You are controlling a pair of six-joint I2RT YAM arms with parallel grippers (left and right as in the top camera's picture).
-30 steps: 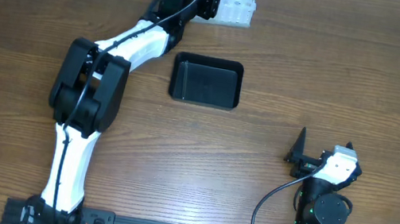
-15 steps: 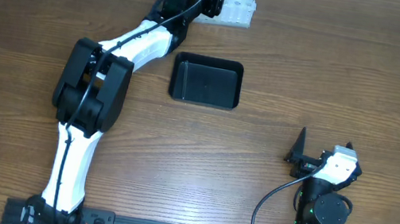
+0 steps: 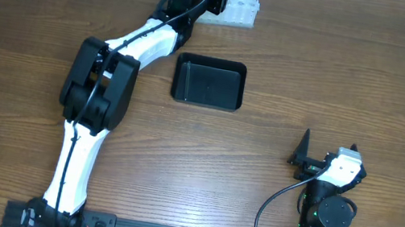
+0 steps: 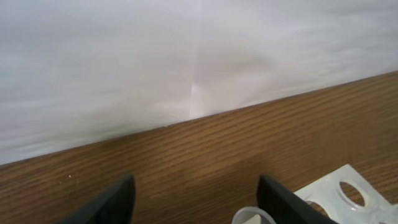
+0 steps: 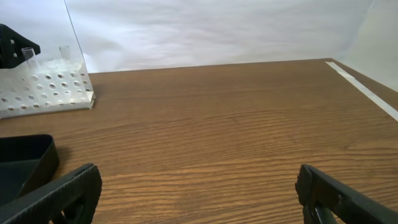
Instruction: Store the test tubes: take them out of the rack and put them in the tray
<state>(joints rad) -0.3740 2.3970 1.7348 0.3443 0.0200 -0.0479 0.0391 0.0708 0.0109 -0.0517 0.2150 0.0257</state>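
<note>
While my left gripper (image 4: pixel 196 208) hangs spread open at the rack (image 4: pixel 341 188), a test tube (image 4: pixel 252 216) shows its rim just beside one finger, ungripped. The black tray (image 3: pixel 209 82) lies behind that gripper, toward my base. My right gripper (image 5: pixel 199 199) rests wide open, well apart from both.

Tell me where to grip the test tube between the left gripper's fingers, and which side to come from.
Grip the test tube on the stretch of glass that stands above the rack, just under its open rim. Come nearly level from my base's side, one finger each side: it stands upright in its hole and the rack encloses the rest, so probably only a vertical pull frees it.
</note>
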